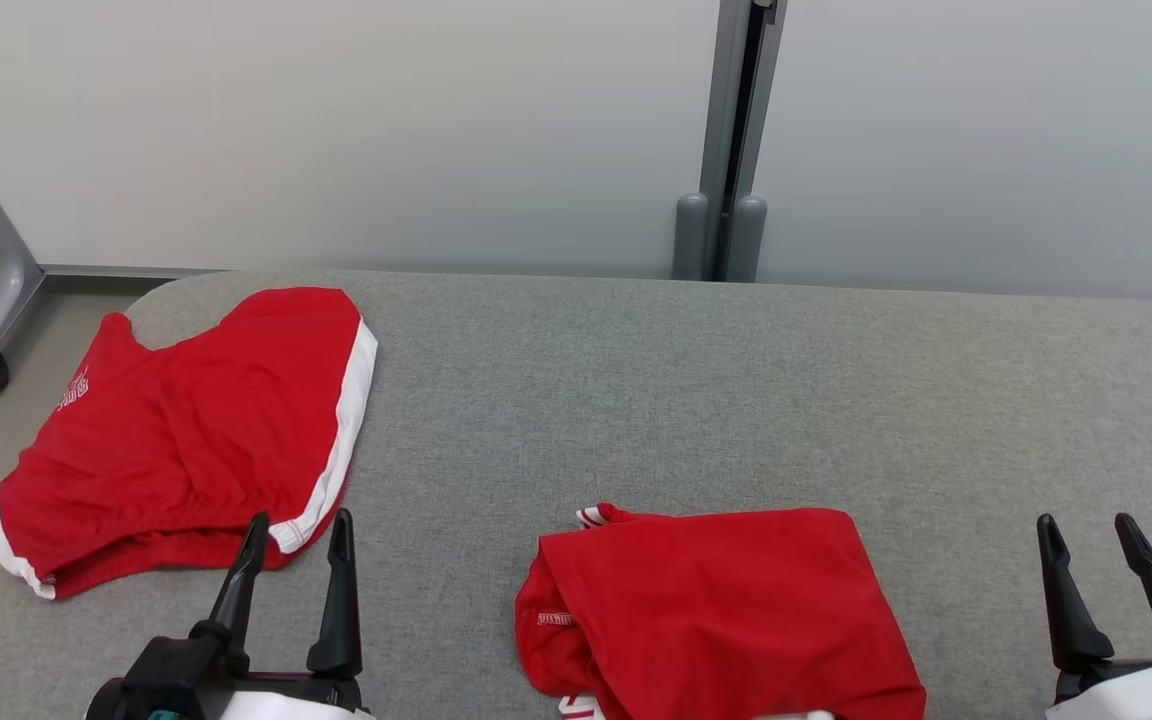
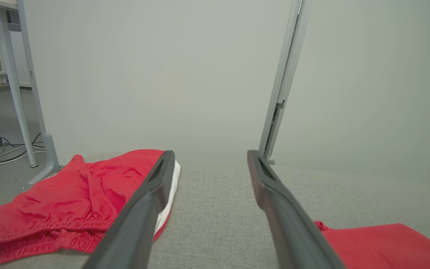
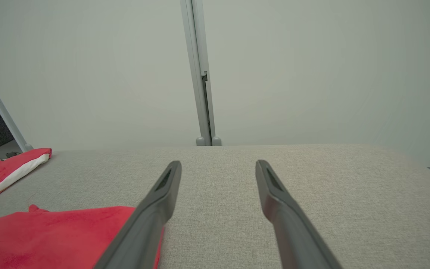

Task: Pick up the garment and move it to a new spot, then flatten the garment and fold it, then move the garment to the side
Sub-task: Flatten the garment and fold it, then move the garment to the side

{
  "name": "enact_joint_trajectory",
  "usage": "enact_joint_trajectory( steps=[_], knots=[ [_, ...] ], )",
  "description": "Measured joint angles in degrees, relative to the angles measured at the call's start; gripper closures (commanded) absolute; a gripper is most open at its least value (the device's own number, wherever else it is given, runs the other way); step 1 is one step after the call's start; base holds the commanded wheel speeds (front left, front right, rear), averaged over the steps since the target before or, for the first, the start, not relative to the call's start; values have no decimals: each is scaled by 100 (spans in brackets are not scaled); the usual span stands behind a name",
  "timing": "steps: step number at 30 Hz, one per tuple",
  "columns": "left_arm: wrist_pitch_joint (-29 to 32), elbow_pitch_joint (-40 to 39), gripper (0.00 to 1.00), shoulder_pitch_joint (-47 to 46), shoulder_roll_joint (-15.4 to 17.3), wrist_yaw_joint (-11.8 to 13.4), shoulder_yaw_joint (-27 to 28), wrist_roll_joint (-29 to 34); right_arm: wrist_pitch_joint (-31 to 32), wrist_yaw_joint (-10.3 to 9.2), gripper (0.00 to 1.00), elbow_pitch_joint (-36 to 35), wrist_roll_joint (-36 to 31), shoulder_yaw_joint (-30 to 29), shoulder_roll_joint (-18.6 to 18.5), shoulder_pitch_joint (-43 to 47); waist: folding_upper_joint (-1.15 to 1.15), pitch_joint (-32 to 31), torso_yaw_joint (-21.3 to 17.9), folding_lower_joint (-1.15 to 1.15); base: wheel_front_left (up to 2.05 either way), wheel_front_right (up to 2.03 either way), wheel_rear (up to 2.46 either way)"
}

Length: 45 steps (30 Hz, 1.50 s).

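Left gripper (image 1: pixel 299 518): my two long dark fingers stand apart, holding nothing. Right gripper (image 1: pixel 1084 520): fingers likewise apart and empty. Item one, the task piece: folded red satin-like shorts with small white lettering (image 1: pixel 726 610), lying between my two pairs of fingers, right of the left pair and left of the right pair, apart from both. Item two: spread red shorts with a white side stripe (image 1: pixel 186 430), just ahead of and leftward from my left fingers, the waistband nearest their tips; I cannot tell whether they touch. By my reading the fold is done and the carry to the side has not started. To do it well I would bring both pairs of fingers in low at opposite edges of the folded piece, pinch through all layers, lift level so the slippery cloth does not slide open, and set it down without overlapping item two. Holding: the grey fabric-covered table (image 1: pixel 686 400) bears both garments loose on its top.
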Motion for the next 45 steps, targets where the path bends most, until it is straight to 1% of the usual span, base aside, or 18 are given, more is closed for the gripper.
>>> enact_joint_trajectory(
  steps=[6, 9, 12, 13, 16, 19, 22, 26, 31, 35, 39, 40, 41, 45],
  knots=[
    [0, 24, 0, 19, -103, -142, 113, 129, -15, 0, 0, -8, -2, 18, 14, -34, 0, -5, -44, 0, 0, 0, 0],
    [0, 41, 0, 19, -135, -196, 162, 183, -16, 0, 0, -37, 188, 82, 52, -44, 0, -22, -40, 0, 0, 0, 0],
    [0, 79, 0, 20, -171, -248, 185, 211, -13, 0, 0, 32, 370, 378, 7, -94, 0, -41, -20, 0, 0, 0, 0],
    [0, 99, 0, 20, -194, -258, 194, 212, 69, 0, 0, 103, 515, 654, -12, -187, 0, -50, -12, 0, 0, 0, 0],
    [0, 127, 0, 20, -221, -299, 190, 220, 500, 0, 0, 334, 692, 1081, -49, -502, 0, -43, 12, 0, 0, 0, 0],
    [0, 166, 0, 12, -232, -349, 159, 229, 1125, 0, 0, 637, 932, 1480, -34, -841, 0, -31, 78, 0, 0, 0, 0],
    [0, 268, 0, -7, -241, -353, 142, 226, 1831, 0, 0, 1115, 1056, 1644, -34, -1126, 0, -29, 192, 0, 0, 0, 0],
    [0, 354, 0, -36, -245, -358, 125, 216, 2544, 0, 0, 1717, 1100, 1516, 56, -1369, 0, -39, 382, 0, 0, 0, 0],
    [-1, 398, 0, -40, -250, -369, 151, 216, 3061, -1, 0, 2254, 902, 1090, 264, -1452, 0, -42, 623, 0, 0, 0, 0],
    [0, 408, 0, -40, -252, -388, 170, 218, 3374, 0, 0, 2351, 902, 978, 435, -1432, 0, -12, 733, 0, 0, 0, 0],
    [0, 404, 0, -47, -255, -392, 172, 218, 3704, 0, 0, 2397, 909, 887, 449, -1431, 0, 67, 748, 0, 0, 0, 0],
    [0, 402, 0, -51, -256, -391, 174, 218, 3735, 0, 65, 2380, 909, 871, 458, -1432, 0, 83, 744, 0, 0, 0, 0],
    [0, 400, 0, -53, -255, -391, 175, 218, 3747, 0, 100, 2348, 910, 850, 471, -1433, 0, 100, 736, 0, 0, 0, 0],
    [0, 400, 0, -85, -256, -390, 176, 216, 3682, 0, 100, 2182, 902, 848, 499, -1431, 0, 124, 659, 0, 0, 0, 0]
  ],
)
